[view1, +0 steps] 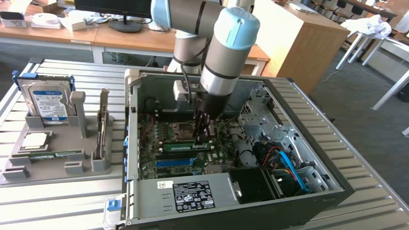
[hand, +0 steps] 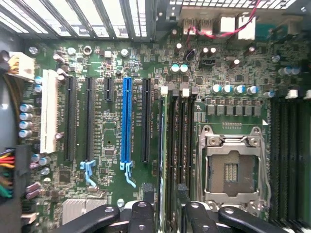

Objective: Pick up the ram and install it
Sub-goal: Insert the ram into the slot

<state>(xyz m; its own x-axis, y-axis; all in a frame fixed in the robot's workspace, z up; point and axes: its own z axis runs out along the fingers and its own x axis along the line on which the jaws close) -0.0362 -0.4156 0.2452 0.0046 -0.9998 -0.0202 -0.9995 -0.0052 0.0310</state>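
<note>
Ram (view1: 185, 144) looks seated on edge in the motherboard (hand: 112, 136) slot beside the empty CPU socket (hand: 233, 170), gripper (hand: 164, 194) jaws apart straddling it, not clamping; install looks essentially done, latching unconfirmed.

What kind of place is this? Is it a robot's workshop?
Probably a robotics lab or workshop in an office-like room. A robot arm reaches into an open computer case on a metal table, and a wooden desk with a monitor stands behind.
</note>
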